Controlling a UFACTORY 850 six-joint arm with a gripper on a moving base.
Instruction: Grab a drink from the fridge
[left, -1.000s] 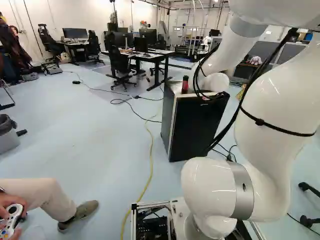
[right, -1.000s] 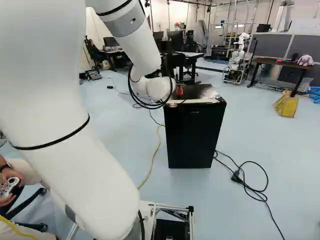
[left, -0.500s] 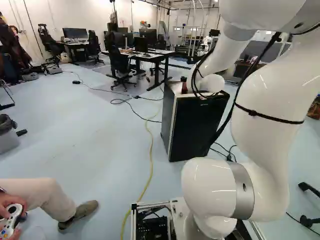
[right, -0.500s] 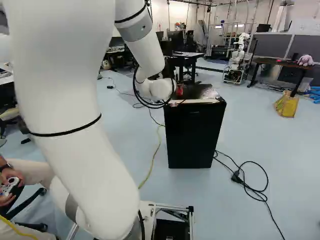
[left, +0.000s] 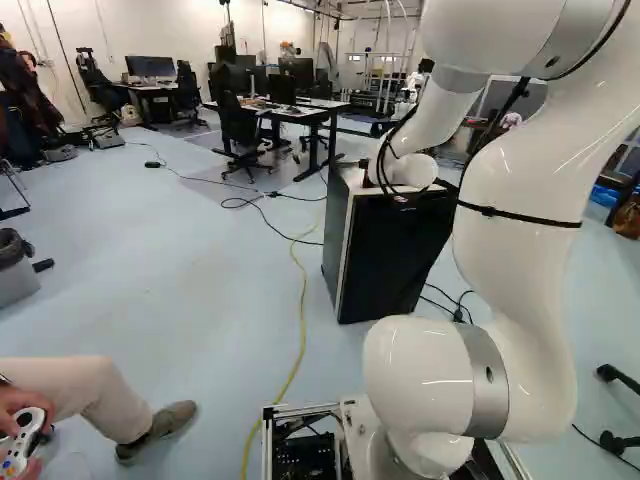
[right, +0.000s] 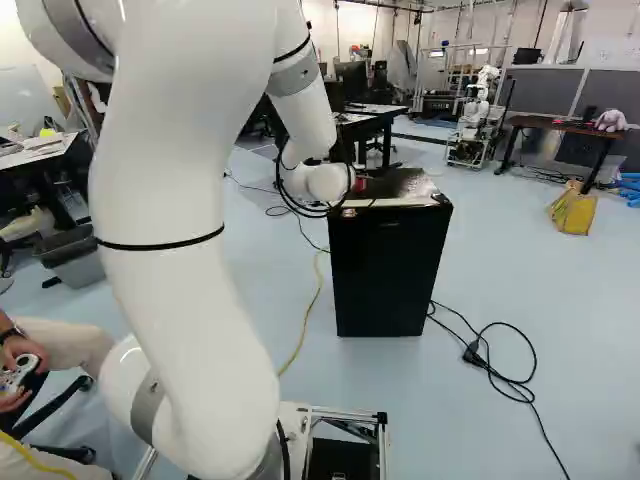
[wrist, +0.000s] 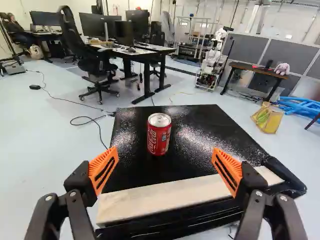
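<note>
While the jaws stand spread with nothing between them, the can (wrist: 159, 139) is upright on top of the fridge (wrist: 215, 145), ahead of them. Can: red, thin-walled metal; probably full, so modest in weight and fairly stiff, yet apt to dent under a hard squeeze. Surface: smooth, likely slippery if damp. Best hold: both sides at mid-body, below the tapered shoulder, level. Risk: tipping, should one side touch first.
</note>
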